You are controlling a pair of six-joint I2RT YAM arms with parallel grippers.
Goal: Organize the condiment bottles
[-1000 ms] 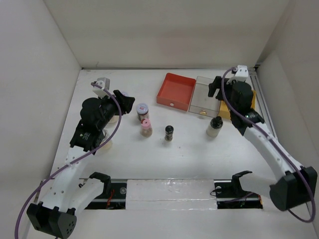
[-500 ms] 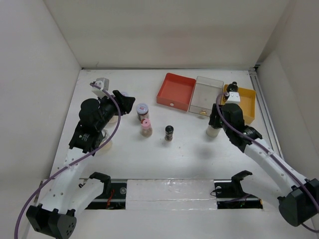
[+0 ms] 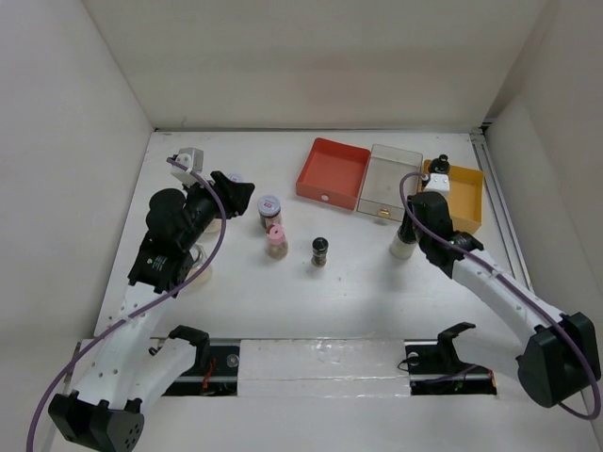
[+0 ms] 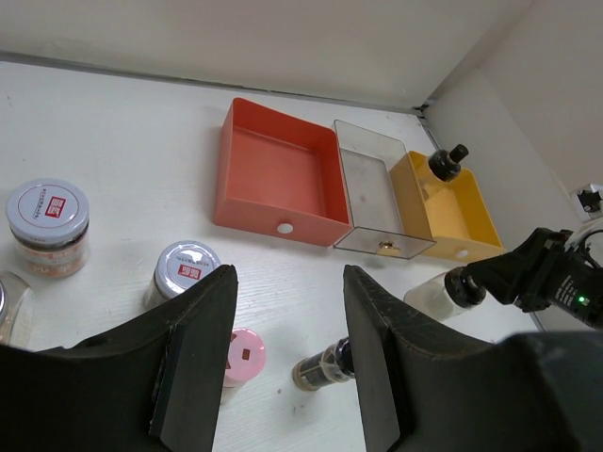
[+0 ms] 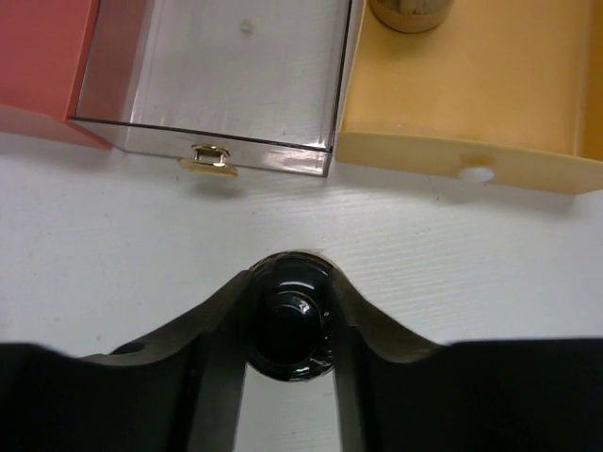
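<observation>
- Right gripper (image 5: 288,306) is clamping a bottle (image 3: 404,244) by its black cap, just before the clear tray (image 5: 217,137).
- Left gripper (image 4: 289,311) is hanging open, empty.
- Yellow tray (image 4: 464,218) is holding another bottle (image 4: 444,164).

Right wrist view: black-capped bottle (image 5: 288,325) shows its cap only. Its body is hidden below and its flanks are covered by the right pincer (image 5: 288,292). Second bottle (image 5: 407,11) in yellow tray (image 5: 452,94) cut by top edge. Red tray (image 5: 38,56) cut by left edge.

Left wrist view: pink-lidded jar (image 4: 247,356) and small dark bottle (image 4: 316,370) each half behind a finger of the left pincer (image 4: 289,301). Clear jar (image 4: 8,306) cut by left edge. Lid labels too small to read.

Top view: left arm (image 3: 174,235) covers most of two jars.
</observation>
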